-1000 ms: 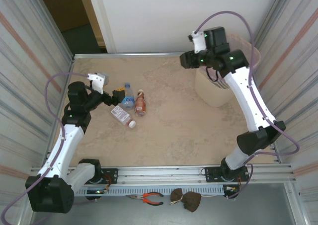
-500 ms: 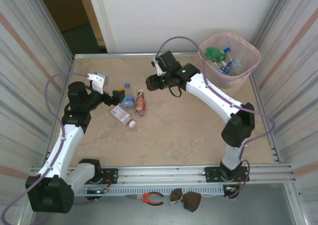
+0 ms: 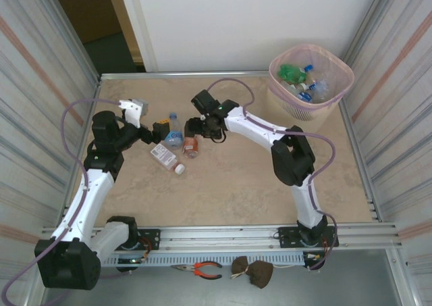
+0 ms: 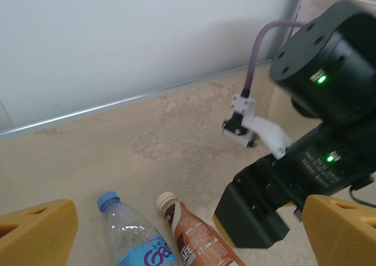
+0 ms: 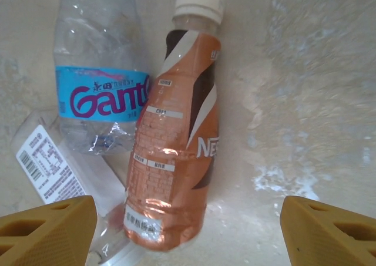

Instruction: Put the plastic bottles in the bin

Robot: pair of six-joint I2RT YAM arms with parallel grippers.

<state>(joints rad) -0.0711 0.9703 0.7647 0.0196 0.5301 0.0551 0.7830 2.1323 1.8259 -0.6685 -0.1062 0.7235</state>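
In the right wrist view, the clear plastic bottle with the blue label (image 5: 97, 72) loses its cap past the top edge, and the end of its label lettering is hidden behind the orange-brown bottle with the white cap (image 5: 176, 142). A third bottle with a white barcode label (image 5: 53, 166) lies partly under the clear one, its cap end out of sight. In the top view the right arm's black head covers part of the orange-brown bottle's neck.

All three bottles lie flat on the beige stone-patterned tabletop (image 3: 236, 177), left of centre. The clear bottle and the orange-brown one lie side by side, long axes running near to far, caps toward the far edge. The third bottle lies diagonally, white cap toward the near right.

The pale pink slatted plastic bin (image 3: 297, 110) stands upright at the far right corner. The bottles inside are jumbled and hard to count.

The right claw (image 5: 188, 236) hangs over the orange-brown bottle with its yellow fingers spread wide, gripping nothing. The left claw (image 4: 188, 236), just left of the bottles, is also spread wide and empty.
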